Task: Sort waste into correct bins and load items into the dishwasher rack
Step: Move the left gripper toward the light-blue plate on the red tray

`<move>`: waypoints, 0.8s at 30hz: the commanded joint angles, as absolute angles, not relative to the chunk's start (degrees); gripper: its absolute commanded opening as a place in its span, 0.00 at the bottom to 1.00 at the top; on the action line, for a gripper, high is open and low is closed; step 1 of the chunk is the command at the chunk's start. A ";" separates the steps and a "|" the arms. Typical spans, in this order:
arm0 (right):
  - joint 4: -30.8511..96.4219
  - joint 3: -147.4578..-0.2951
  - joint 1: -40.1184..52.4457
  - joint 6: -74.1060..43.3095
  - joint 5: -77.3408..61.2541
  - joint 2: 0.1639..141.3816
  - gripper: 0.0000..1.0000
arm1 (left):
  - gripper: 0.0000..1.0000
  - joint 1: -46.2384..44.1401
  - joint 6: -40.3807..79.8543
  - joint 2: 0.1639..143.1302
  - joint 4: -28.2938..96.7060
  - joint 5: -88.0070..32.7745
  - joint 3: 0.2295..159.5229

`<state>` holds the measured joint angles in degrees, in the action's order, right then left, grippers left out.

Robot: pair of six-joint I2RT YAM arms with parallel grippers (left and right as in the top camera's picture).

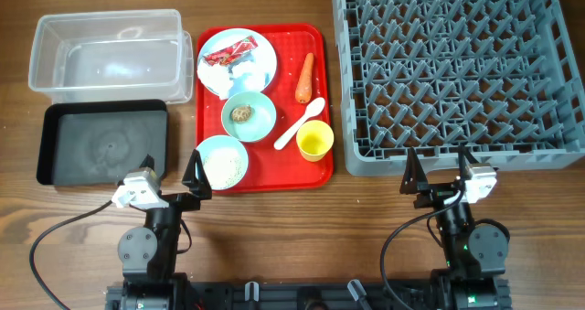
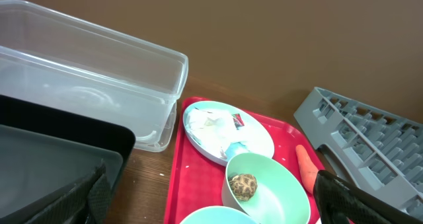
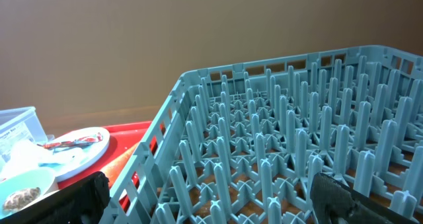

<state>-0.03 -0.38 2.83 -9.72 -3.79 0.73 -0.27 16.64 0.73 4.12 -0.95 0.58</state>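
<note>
Mid-bench, a red serving tray (image 1: 292, 45) holds one pale blue plate (image 1: 265, 54) bearing wrapper (image 1: 230, 49) and tissue (image 1: 221, 77), two blue-green bowls (image 1: 262, 118) (image 1: 207, 151), one yellow cup (image 1: 314, 142), one white spoon (image 1: 300, 125) and one carrot (image 1: 304, 79). The grey rack (image 1: 430, 162) sits at two o'clock, the clear tub (image 1: 110, 58) and black tray (image 1: 101, 145) at ten. The left pincer (image 1: 171, 168) at seven and the right pincer (image 1: 440, 168) at five are raised, both splayed and empty.

Bare wood in front, crowding beyond.
A bare strip of table (image 1: 302, 228) spans the near edge. The left gripper (image 1: 171, 170), spread wide, sits just beside the black tray (image 1: 55, 145) and the red tray (image 1: 265, 184), which are divided by a narrow gap of wood. The red tray is packed with dishes set close together. The right gripper (image 1: 441, 164), also spread, faces the rack (image 1: 384, 164) wall, and upright pegs fill the rack's floor. The tub (image 1: 105, 26) stands open-topped.
</note>
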 commanded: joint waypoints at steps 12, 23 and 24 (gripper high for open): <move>-0.19 -0.30 3.05 -9.15 -3.64 0.43 1.00 | 1.00 -0.49 15.68 0.34 4.36 -1.87 0.34; -0.32 -0.30 3.05 -25.17 -4.54 0.43 1.00 | 1.00 -0.49 15.94 0.34 4.19 -3.29 0.34; -0.75 -0.30 3.05 -27.68 -4.54 0.43 1.00 | 1.00 -0.49 15.94 0.34 4.10 -4.08 0.34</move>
<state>-0.08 -0.38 2.83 -20.47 -4.01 0.73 -0.27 16.67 0.73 4.10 -1.39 0.58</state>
